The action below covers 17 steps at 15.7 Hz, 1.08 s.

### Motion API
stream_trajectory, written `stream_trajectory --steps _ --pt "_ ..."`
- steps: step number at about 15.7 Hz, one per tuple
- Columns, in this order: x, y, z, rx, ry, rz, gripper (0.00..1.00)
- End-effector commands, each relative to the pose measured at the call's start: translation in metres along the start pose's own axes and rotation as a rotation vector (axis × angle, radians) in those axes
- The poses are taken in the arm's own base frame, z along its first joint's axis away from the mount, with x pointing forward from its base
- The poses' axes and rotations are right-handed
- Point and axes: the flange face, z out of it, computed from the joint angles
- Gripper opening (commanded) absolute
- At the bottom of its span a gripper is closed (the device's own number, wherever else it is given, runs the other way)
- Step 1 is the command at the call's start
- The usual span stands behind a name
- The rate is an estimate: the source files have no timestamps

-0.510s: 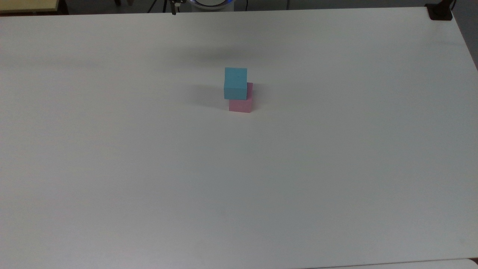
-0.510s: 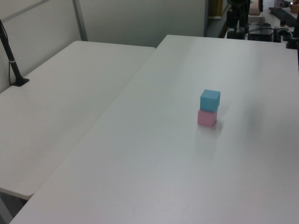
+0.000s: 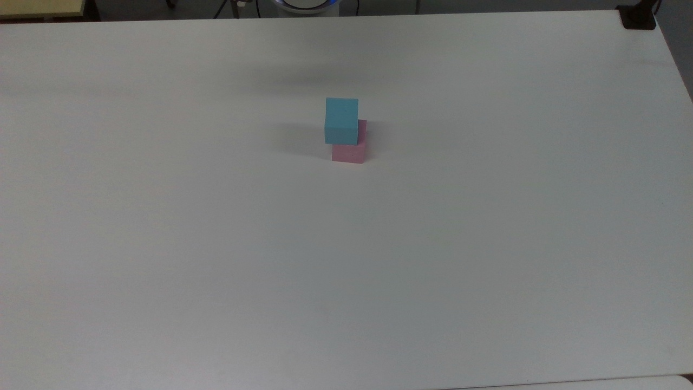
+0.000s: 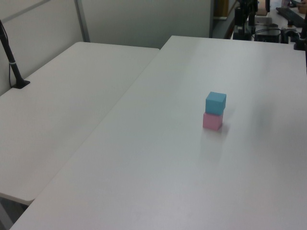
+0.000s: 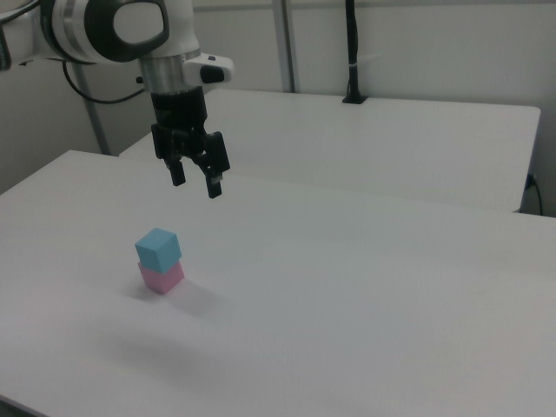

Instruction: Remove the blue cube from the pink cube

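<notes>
Nothing on the desk (image 3: 487, 244) is seen to have moved in the last half second: the stack stands as it stood, and the task is judged not yet begun.

Largest first, the white desk carries just the two cubes near its middle; a second desk (image 5: 391, 139) stands behind it in the right view. The arm (image 5: 113, 30) is held above the desk, with the end effector (image 5: 196, 181) hanging empty, its two fingers apart, higher than the stack and toward the right view's right of it, touching nothing. The blue cube (image 3: 341, 120) is seen resting on the pink cube (image 3: 348, 151), set slightly toward the top view's left so that a strip of pink shows beside it. Everything is left to do: the approach, the grasp, the lift and the setting-down of the blue cube.
</notes>
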Motion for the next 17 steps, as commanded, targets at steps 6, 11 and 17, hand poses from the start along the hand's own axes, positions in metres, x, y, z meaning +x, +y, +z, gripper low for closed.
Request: stream_trajectory --steps 6,11,17 --pt "0.0 -0.002 -0.002 0.009 -0.008 -0.004 1.0" --pt "0.0 -0.008 -0.002 0.007 -0.008 -0.015 1.0" --pt "0.004 -0.044 0.002 0.008 -0.005 -0.086 1.0"
